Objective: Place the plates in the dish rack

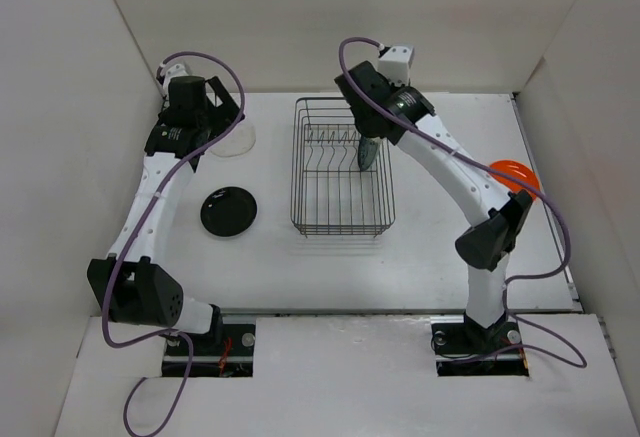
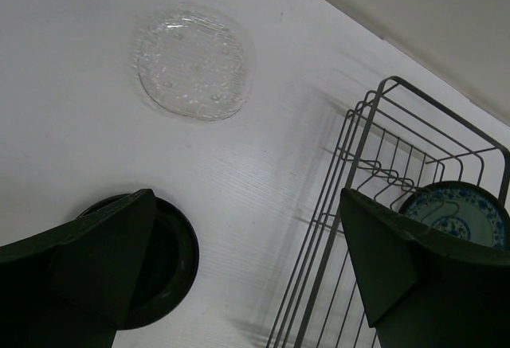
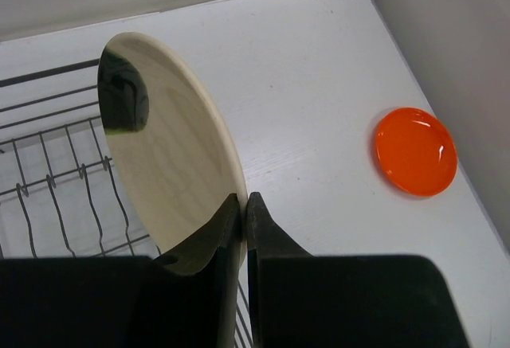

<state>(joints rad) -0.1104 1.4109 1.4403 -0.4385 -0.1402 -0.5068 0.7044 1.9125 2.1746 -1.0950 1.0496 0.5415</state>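
Observation:
My right gripper (image 3: 245, 213) is shut on the rim of the cream plate (image 3: 163, 149), which has a dark smudge. It holds the plate upright over the black wire dish rack (image 3: 48, 181). In the top view this gripper (image 1: 368, 149) is above the rack (image 1: 342, 219), at its far right part. The teal patterned plate (image 2: 458, 213) stands in the rack (image 2: 374, 173). My left gripper (image 2: 247, 268) is open and empty above the table, with the clear glass plate (image 2: 194, 63) ahead of it and the black plate (image 2: 159, 260) under its left finger. The orange plate (image 3: 416, 150) lies flat at the right.
White walls enclose the table on the left, back and right. In the top view the glass plate (image 1: 235, 140) lies left of the rack, the black plate (image 1: 229, 210) is nearer, and the orange plate (image 1: 513, 174) is partly behind the right arm.

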